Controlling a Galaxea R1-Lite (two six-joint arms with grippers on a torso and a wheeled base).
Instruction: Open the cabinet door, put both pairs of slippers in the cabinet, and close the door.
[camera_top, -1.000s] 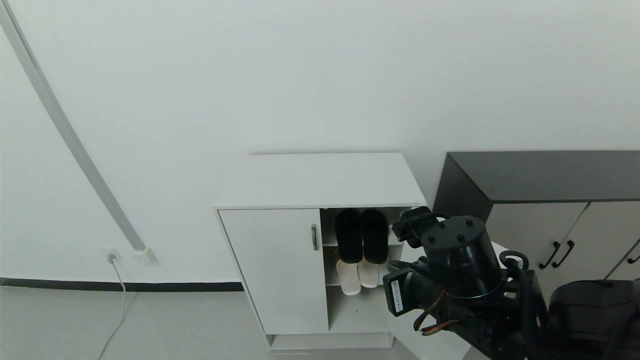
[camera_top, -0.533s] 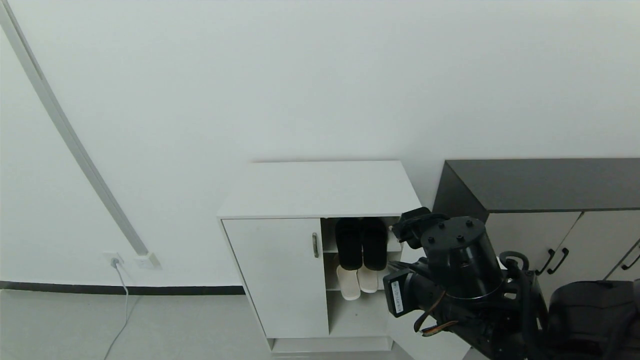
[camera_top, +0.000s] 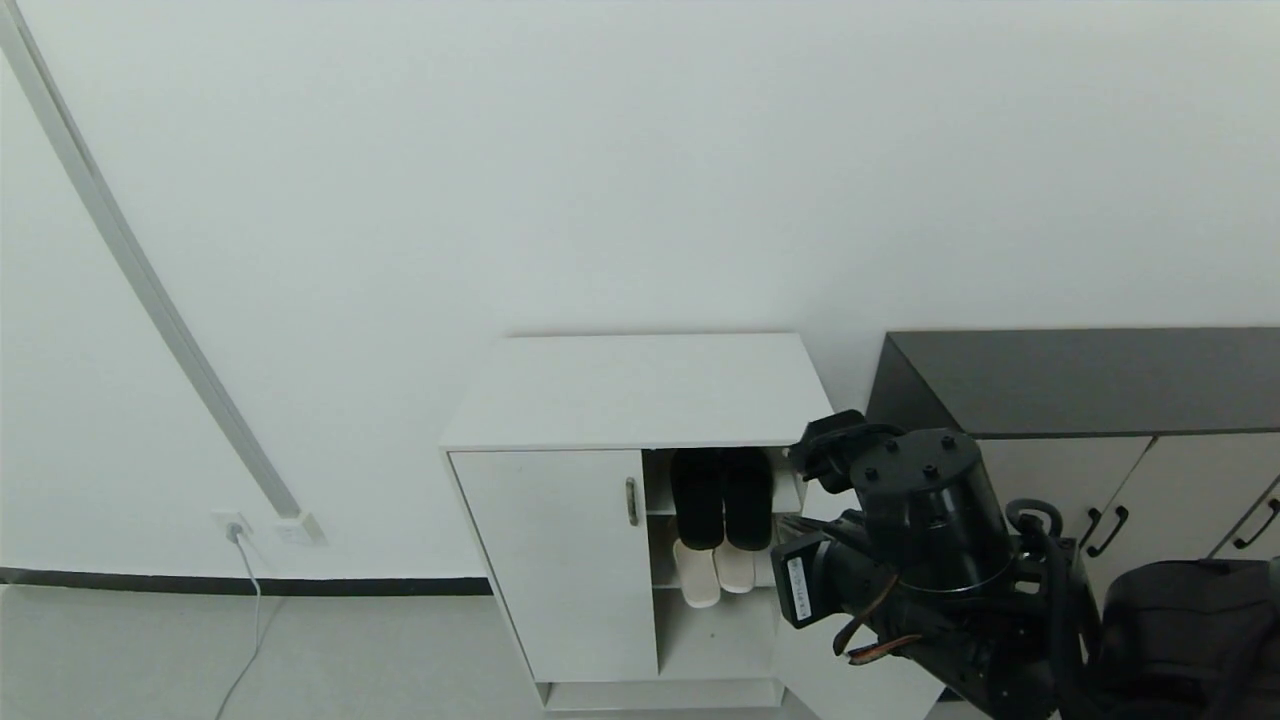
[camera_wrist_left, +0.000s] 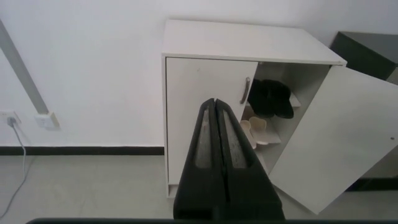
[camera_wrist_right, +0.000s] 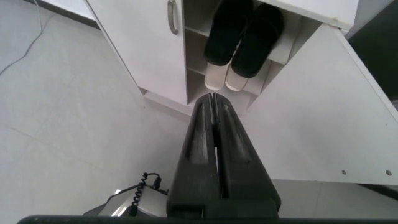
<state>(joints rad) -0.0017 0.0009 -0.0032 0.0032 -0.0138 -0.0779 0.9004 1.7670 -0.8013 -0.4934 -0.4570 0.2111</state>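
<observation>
Inside the white cabinet (camera_top: 630, 390) we count two pairs: black slippers (camera_top: 720, 495) on the upper shelf, cream slippers (camera_top: 715, 572) on the shelf below. Its right door (camera_wrist_left: 348, 130) hangs open and its left door (camera_top: 555, 560) is shut. One dark sideboard (camera_top: 1080, 375) stands just beside it. Our left gripper (camera_wrist_left: 215, 101) and right gripper (camera_wrist_right: 213, 96) have their fingers pressed together, empty.

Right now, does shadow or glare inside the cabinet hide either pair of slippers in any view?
Head view: no glare; black slippers and white slippers both read under the cabinet top's soft shade. Left wrist view: black slippers merge into one dark shape. Right wrist view: both pairs plainly lit.
</observation>
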